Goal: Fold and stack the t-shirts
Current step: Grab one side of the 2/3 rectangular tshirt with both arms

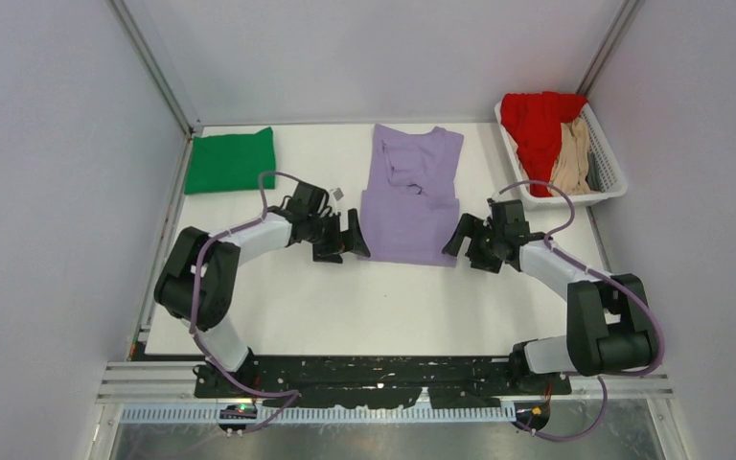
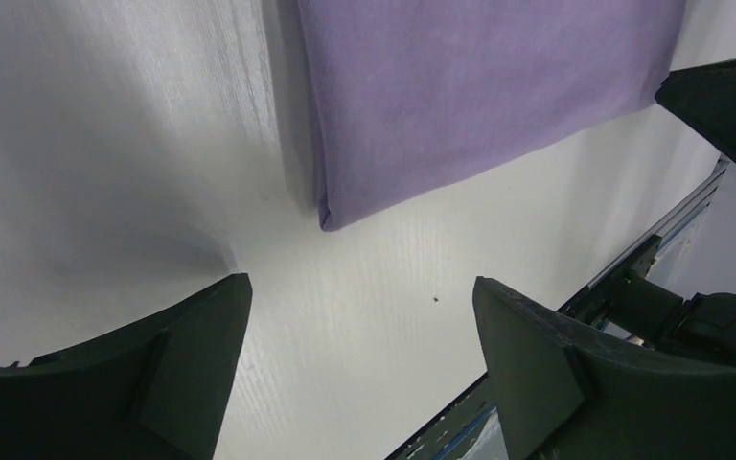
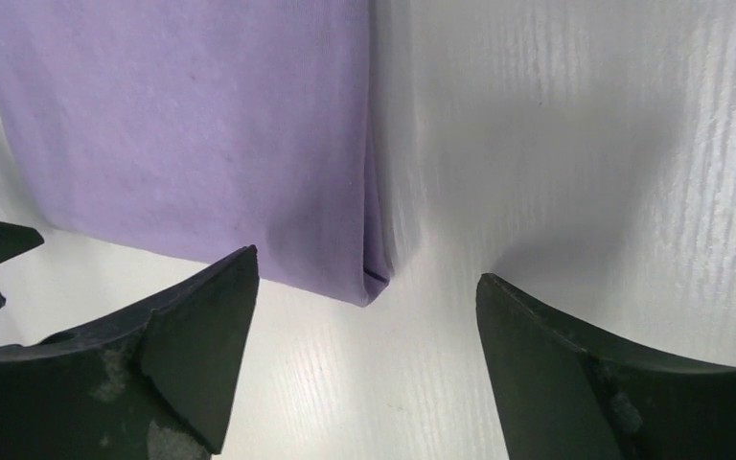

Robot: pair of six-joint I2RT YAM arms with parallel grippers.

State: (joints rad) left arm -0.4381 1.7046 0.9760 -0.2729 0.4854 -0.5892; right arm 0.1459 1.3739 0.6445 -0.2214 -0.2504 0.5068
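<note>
A lavender t-shirt (image 1: 412,192) lies partly folded lengthwise at the table's middle back. A green t-shirt (image 1: 231,160) lies folded at the back left. Red (image 1: 535,123) and tan (image 1: 572,153) shirts sit in the basket. My left gripper (image 1: 355,237) is open and empty, just off the shirt's near left corner (image 2: 328,218). My right gripper (image 1: 460,236) is open and empty, at the near right corner (image 3: 372,286). The left wrist view shows bare table between the fingers, with the lavender cloth (image 2: 479,86) (image 3: 192,134) just beyond them; in the right one the cloth's corner reaches in between the fingertips.
A white slatted basket (image 1: 613,182) stands at the back right. Grey walls close in the left, right and back. The black mounting rail (image 1: 383,374) runs along the near edge. The other gripper's fingers (image 2: 728,105) show at the edge of the left wrist view.
</note>
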